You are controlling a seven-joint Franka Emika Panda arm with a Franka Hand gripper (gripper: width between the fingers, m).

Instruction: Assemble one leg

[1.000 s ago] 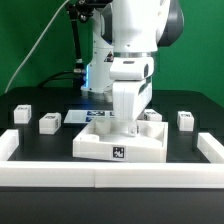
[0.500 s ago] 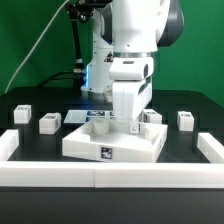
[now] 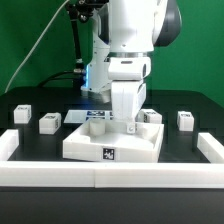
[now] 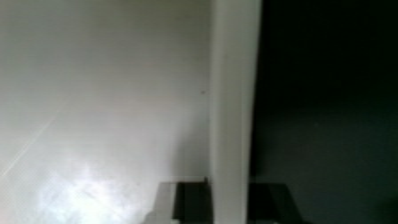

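Observation:
Several legs, small white tagged blocks, stand on the black table: two at the exterior view's left (image 3: 23,113) (image 3: 48,122), one at the right (image 3: 185,120), and one (image 3: 153,117) just behind the gripper. My gripper (image 3: 130,126) points straight down at the large flat white square part (image 3: 112,143). In the wrist view its dark fingers (image 4: 191,203) stand on both sides of that part's raised rim (image 4: 233,110), shut on it. No leg is in the gripper.
The marker board (image 3: 92,117) lies flat behind the white square part. A low white wall (image 3: 100,176) runs along the front, with raised ends at the left (image 3: 8,141) and right (image 3: 211,149). The arm's base stands at the back.
The large white square part has slid toward the front and the exterior view's left with the gripper on its rim. The legs have not moved.

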